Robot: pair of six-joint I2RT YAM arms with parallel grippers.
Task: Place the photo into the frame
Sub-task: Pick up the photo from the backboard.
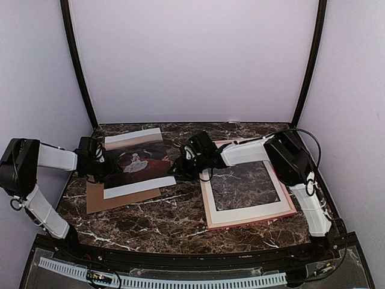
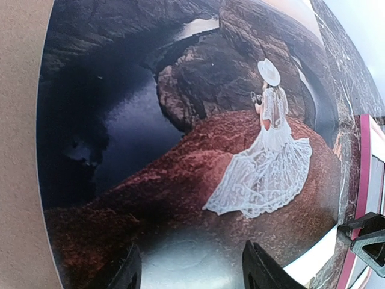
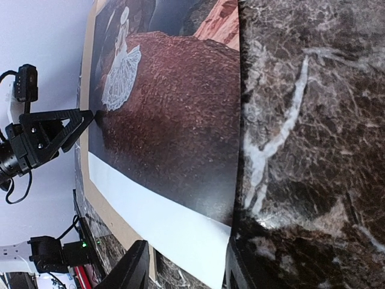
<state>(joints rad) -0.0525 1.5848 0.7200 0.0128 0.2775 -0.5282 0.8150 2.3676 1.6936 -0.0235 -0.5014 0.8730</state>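
Photo (image 1: 139, 162) lies print-up on brown cardboard backing board (image 1: 114, 198), left part of marble table (image 1: 180, 223). Frame (image 1: 248, 214) flat at right, pale side up, pink edge showing. Only marble visible through its opening; photo near it, not touching. Left gripper (image 2: 191, 256) over photo's left edge, fingers spread, grasping nothing. Right gripper (image 3: 185, 256) at photo's right edge, fingers parted, white border seen between them, unclamped.

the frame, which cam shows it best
Top external: nearly the whole frame shows, lying flat. Left wrist catches only its pink edge at far right. Right wrist shows none of it.
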